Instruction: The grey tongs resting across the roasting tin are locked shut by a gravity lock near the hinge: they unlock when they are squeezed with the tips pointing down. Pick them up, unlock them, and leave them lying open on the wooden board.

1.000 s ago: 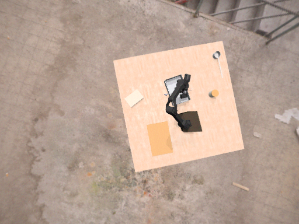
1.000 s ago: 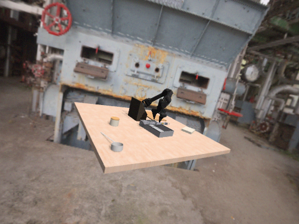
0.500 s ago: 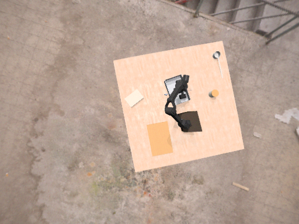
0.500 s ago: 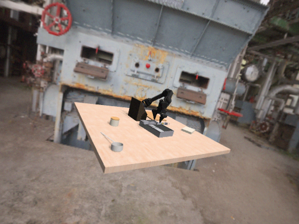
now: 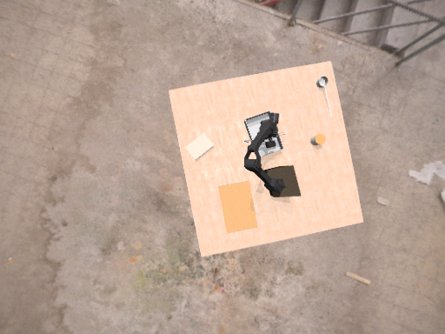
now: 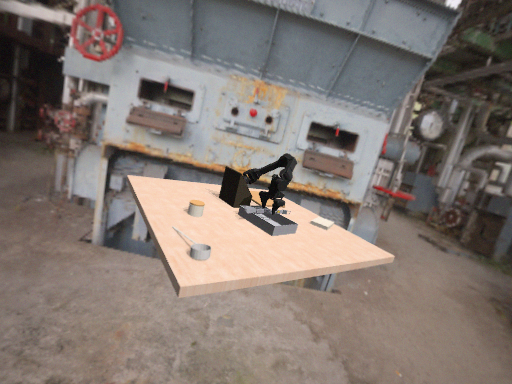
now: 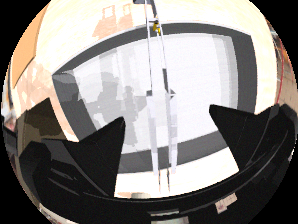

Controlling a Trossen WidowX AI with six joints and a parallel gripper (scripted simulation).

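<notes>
The grey tongs (image 7: 152,125) lie across the roasting tin (image 5: 249,130) (image 6: 284,228) (image 7: 245,70), with both ends reaching past its walls. Their two arms lie close together, and a small yellow piece (image 7: 157,27) sits between them near the far wall in the wrist view. My gripper (image 5: 270,143) (image 6: 269,210) (image 7: 169,114) is open and empty, pointing down low over the tin. Its fingers stand on either side of the tongs in the wrist view; the exact height gap is hard to tell. The wooden board (image 5: 238,206) (image 7: 27,47) lies flat on the table.
A tall black block (image 5: 288,180) (image 6: 232,187) stands beside the arm's base. A jar with an orange lid (image 5: 320,139) (image 6: 196,203), a small grey pan (image 5: 322,82) (image 6: 200,252) with a long handle and a cream pad (image 5: 200,146) (image 6: 322,223) stand farther out on the table.
</notes>
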